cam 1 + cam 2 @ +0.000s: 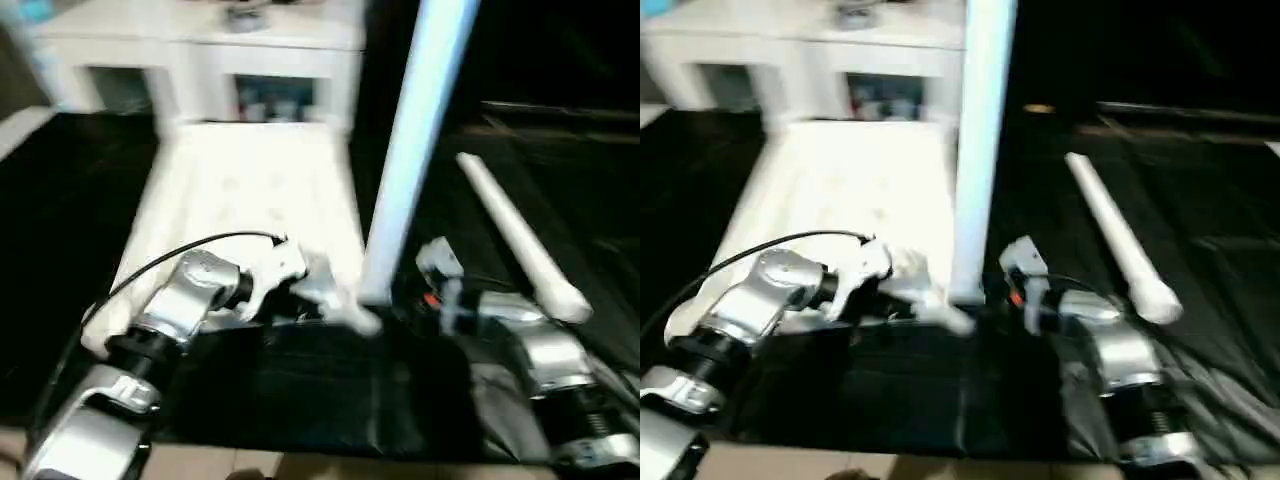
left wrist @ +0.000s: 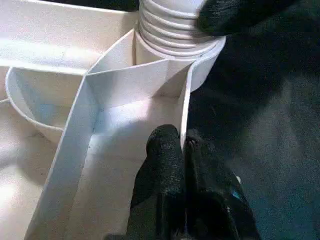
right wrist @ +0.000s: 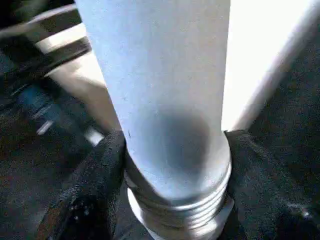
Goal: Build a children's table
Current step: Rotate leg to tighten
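Table top (image 1: 240, 200) lay white, its ribbed underside (image 2: 115, 125) showing plain white walls with greyish shadow. Upright leg (image 1: 415, 150) read white with a pale blue tint; its threaded end (image 3: 180, 210) was ridged white. Second leg (image 1: 520, 235) on the cloth was white. Cloth (image 1: 330, 390) was black, faintly glossy. Forearms (image 1: 185, 300) were silver, with a black cable (image 1: 190, 248). Gripper fingers (image 2: 165, 170) were matt black. Right wrist carried a small orange-red mark (image 1: 431, 299). Cabinet (image 1: 200, 50) behind was white.

The white table top (image 1: 240, 200) lies upside down on the black surface (image 1: 560, 200), ribbed underside up. One tapered white leg (image 1: 415, 150) stands upright, its threaded end in the near corner socket (image 2: 202, 62). Another leg (image 1: 520, 235) lies flat on the surface, well apart.
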